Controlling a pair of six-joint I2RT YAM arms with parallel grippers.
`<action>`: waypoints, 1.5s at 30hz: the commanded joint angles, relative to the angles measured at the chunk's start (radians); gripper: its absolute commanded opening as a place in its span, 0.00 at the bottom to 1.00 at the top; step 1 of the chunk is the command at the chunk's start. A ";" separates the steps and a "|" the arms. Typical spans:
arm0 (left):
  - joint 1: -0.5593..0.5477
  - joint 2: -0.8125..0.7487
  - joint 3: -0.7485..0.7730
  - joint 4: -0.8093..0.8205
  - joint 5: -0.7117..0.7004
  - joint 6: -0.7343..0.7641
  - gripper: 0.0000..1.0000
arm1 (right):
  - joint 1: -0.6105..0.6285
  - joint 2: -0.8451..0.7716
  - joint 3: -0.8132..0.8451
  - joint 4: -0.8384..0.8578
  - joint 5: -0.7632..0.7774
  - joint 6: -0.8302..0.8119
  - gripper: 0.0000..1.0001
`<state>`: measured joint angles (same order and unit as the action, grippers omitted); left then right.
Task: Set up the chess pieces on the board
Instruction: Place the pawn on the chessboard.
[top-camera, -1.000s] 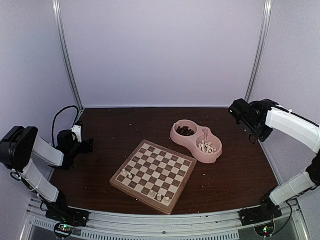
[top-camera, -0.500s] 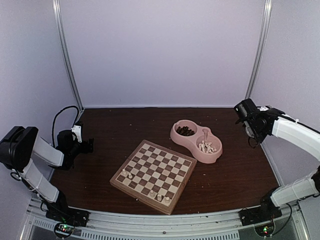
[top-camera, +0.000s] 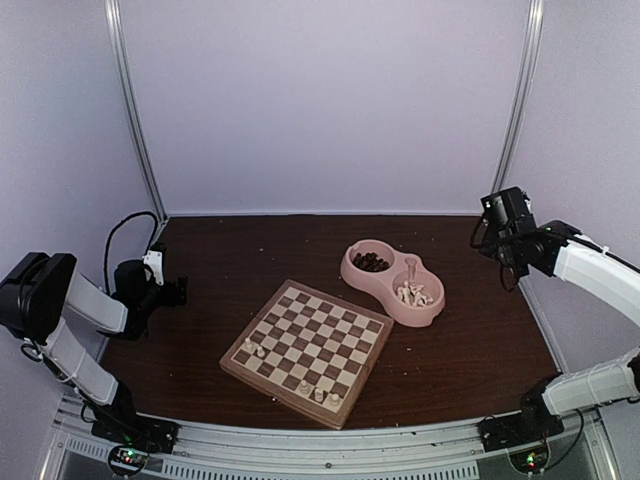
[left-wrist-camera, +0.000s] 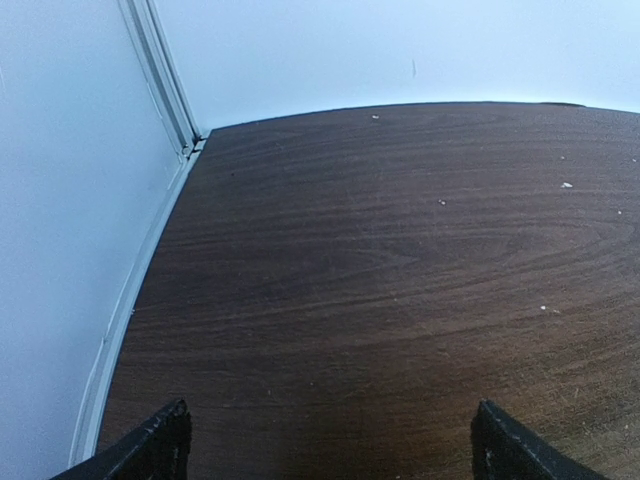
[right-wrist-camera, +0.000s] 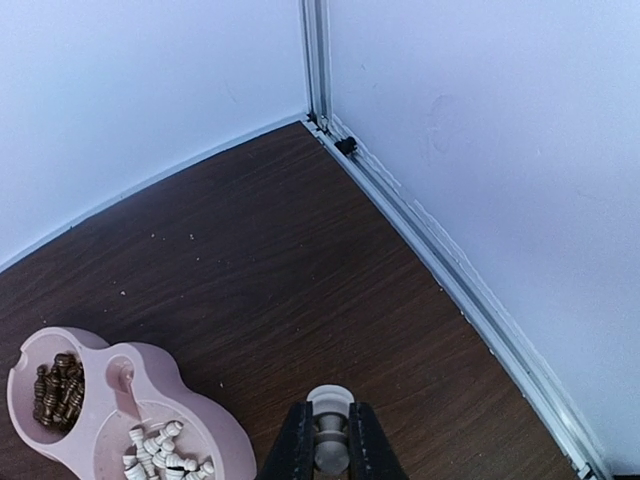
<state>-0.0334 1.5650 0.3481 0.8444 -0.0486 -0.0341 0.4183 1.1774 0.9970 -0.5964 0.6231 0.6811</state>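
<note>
The board (top-camera: 320, 335) lies at the table's near middle, turned slightly. A few pale chess pieces (top-camera: 253, 348) stand by its left corner and more (top-camera: 318, 392) along its near edge. Loose pale chess pieces (top-camera: 413, 293) (right-wrist-camera: 160, 455) fill the near cup of the pink bowl (top-camera: 392, 300). My right gripper (right-wrist-camera: 328, 412) (top-camera: 505, 225) hangs to the right of the bowl, near the right wall, shut on one pale chess piece (right-wrist-camera: 328, 440), its base pointing outward. My left gripper (left-wrist-camera: 330, 430) (top-camera: 180, 292) is open over bare table at the far left, holding nothing.
The bowl's far cup holds dark brown pieces (top-camera: 371, 262) (right-wrist-camera: 58, 388). A metal rail (right-wrist-camera: 450, 260) runs along the foot of the right wall to the back corner. White walls close in the left, back and right sides of the table.
My right gripper has moved a little toward the back, still holding the pale piece. The left arm and the pieces on the board have not moved.
</note>
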 joint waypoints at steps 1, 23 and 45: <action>0.009 0.004 0.010 0.032 0.001 0.007 0.98 | -0.009 -0.020 -0.006 0.067 -0.068 -0.180 0.00; 0.010 0.004 0.010 0.032 0.002 0.006 0.98 | 0.058 0.083 0.026 0.155 -0.668 -0.321 0.00; -0.138 -0.628 0.212 -0.798 -0.115 -0.229 0.98 | 0.390 0.381 0.308 -0.016 -0.670 -0.460 0.00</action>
<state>-0.1539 1.0725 0.4274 0.4175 -0.1860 -0.1047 0.7662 1.5055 1.2709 -0.5961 -0.0776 0.2813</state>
